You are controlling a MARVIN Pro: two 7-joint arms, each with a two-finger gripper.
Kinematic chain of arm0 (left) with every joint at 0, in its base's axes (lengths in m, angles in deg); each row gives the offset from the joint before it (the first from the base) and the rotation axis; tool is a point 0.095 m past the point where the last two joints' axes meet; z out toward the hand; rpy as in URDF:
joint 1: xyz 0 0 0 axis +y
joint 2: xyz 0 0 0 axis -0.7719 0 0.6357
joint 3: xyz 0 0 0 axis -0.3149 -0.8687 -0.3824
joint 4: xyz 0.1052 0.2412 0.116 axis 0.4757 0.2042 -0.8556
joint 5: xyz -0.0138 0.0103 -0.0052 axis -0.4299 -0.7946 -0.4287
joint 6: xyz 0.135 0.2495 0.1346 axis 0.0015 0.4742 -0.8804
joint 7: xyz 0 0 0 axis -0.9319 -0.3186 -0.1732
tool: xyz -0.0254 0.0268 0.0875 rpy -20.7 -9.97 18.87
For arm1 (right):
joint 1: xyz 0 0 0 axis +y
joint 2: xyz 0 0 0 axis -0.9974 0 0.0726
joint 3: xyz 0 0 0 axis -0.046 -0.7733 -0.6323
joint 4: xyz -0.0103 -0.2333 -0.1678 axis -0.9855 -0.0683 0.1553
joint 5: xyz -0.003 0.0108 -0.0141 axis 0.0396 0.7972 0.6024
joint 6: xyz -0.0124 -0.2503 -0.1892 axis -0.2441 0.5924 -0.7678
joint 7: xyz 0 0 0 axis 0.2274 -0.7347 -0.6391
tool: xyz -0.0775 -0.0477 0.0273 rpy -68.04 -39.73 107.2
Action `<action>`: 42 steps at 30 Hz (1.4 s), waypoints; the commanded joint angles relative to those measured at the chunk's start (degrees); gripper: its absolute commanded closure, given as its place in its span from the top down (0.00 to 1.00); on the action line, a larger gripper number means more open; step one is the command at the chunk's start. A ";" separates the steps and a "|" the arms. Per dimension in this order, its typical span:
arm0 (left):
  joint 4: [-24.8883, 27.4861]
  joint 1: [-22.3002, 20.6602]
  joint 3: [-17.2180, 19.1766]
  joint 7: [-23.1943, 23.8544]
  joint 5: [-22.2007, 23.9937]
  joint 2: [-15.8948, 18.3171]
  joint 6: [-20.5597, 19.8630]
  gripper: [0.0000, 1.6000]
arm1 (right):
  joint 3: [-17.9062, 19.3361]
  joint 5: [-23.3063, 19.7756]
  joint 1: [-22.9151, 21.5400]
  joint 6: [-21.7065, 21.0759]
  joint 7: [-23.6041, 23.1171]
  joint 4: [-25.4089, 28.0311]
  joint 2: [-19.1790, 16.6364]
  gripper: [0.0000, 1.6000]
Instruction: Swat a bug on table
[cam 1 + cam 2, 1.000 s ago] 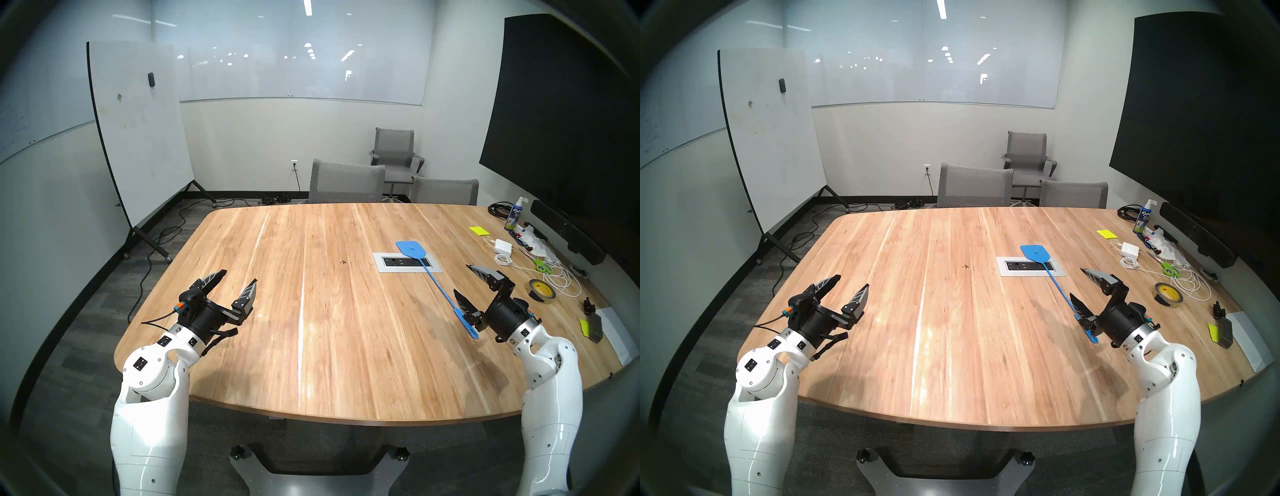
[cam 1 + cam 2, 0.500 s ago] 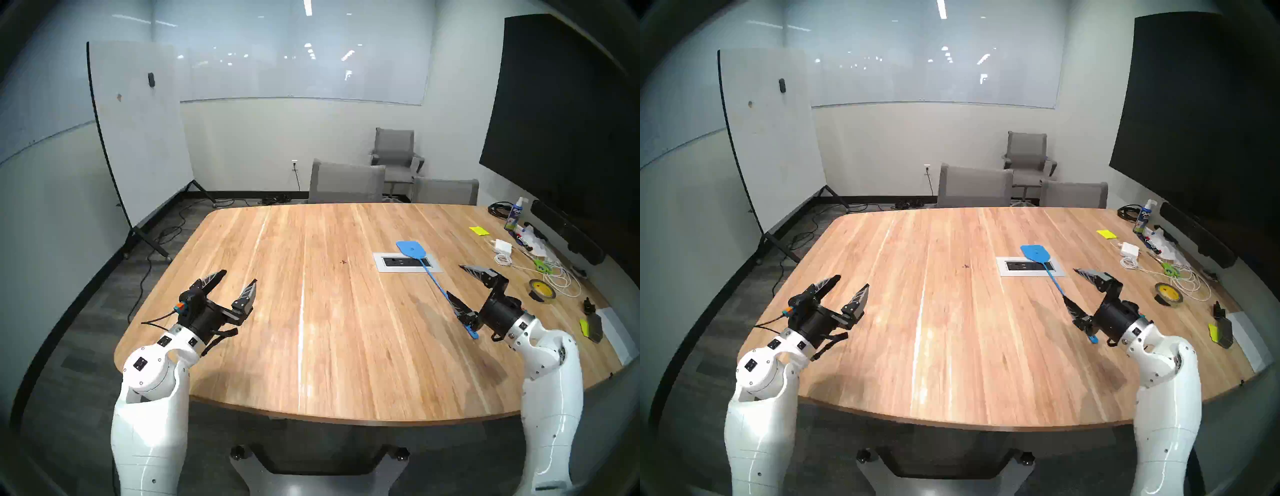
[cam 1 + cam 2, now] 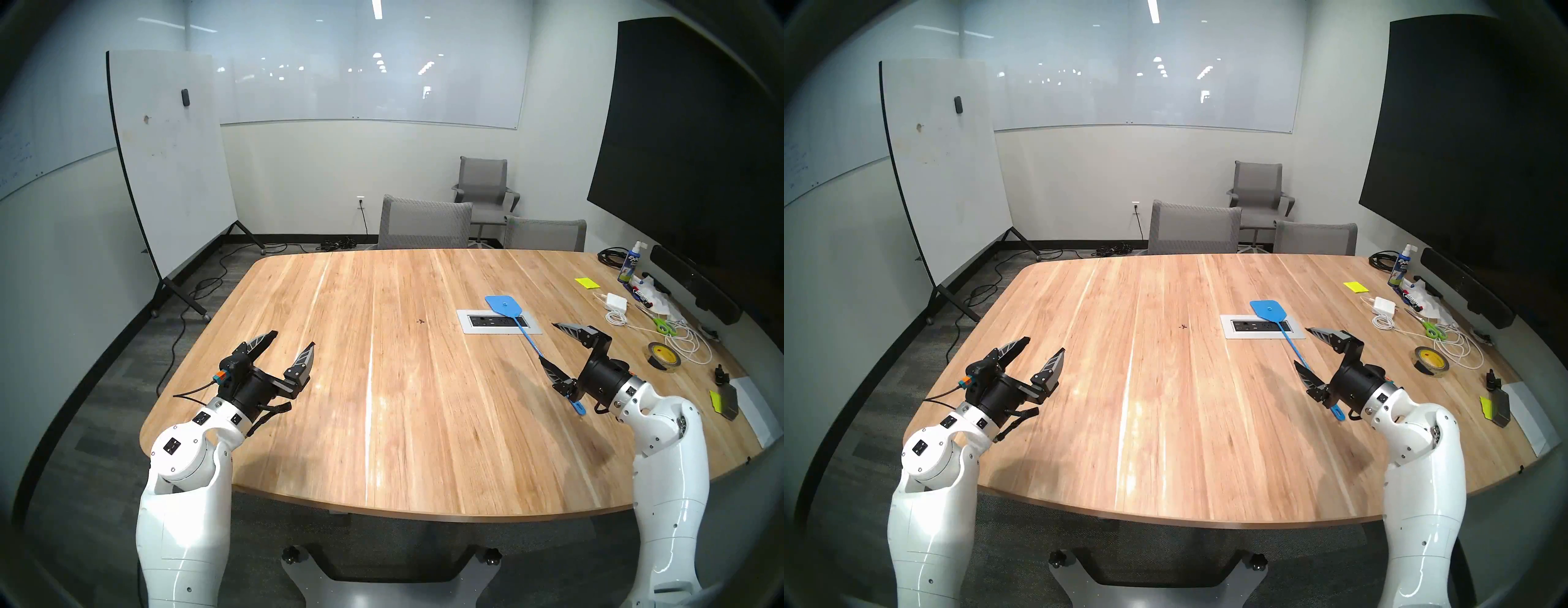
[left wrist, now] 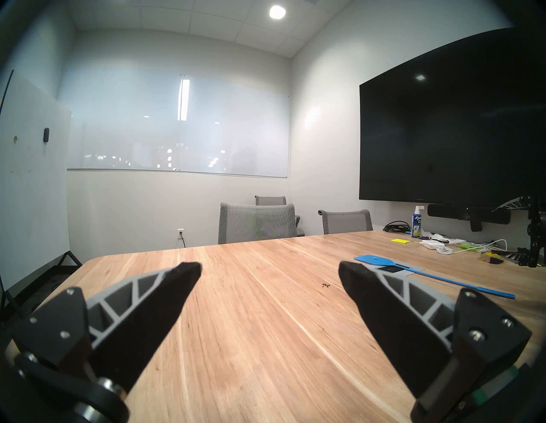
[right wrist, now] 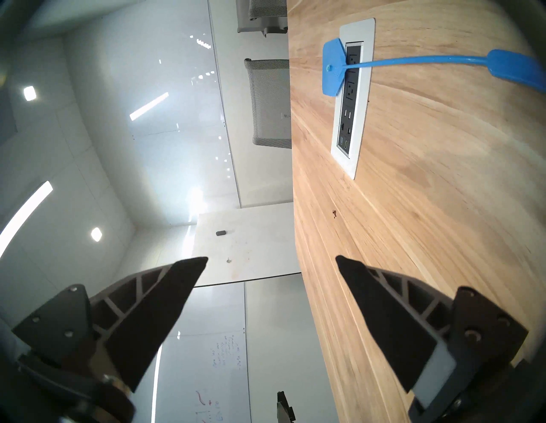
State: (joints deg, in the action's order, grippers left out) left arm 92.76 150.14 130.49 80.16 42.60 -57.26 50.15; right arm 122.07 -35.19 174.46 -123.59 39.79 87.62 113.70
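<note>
Since a second ago my right gripper (image 3: 547,342) has moved left over the blue swatter's handle, jaws spread wide and holding nothing; my left gripper (image 3: 292,338) has stayed put, equally wide and empty. The bug (image 3: 420,321) sits on the table (image 3: 382,424) ahead, left of my right fingertips; my right wrist view shows the swatter's handle well clear of my fingers

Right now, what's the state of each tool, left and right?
Left tool: open, holding nothing.
Right tool: open, holding nothing; the blue fly swatter lies on the table beside it, ungripped.
</note>
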 commanded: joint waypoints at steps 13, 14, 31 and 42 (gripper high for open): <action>0.83 -0.58 0.04 0.33 -0.06 -0.17 0.15 1.00 | -1.15 24.82 4.55 4.18 -13.80 11.95 1.20 1.00; 0.84 -0.58 0.05 0.35 -0.07 -0.19 0.15 1.00 | -1.70 26.31 4.81 4.65 -14.50 12.03 1.30 1.00; 0.58 -0.78 0.28 0.74 -0.22 -0.43 0.18 1.00 | -8.84 50.33 5.48 19.36 -22.09 10.95 -0.58 1.00; 0.51 -0.88 0.45 1.00 -0.34 -0.62 0.20 1.00 | -11.60 65.52 7.34 31.19 -30.66 8.91 -1.78 1.00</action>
State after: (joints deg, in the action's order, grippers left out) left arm 92.39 149.65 131.05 81.11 42.20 -57.88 50.19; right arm 111.28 23.97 181.09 -98.43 13.61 96.90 113.13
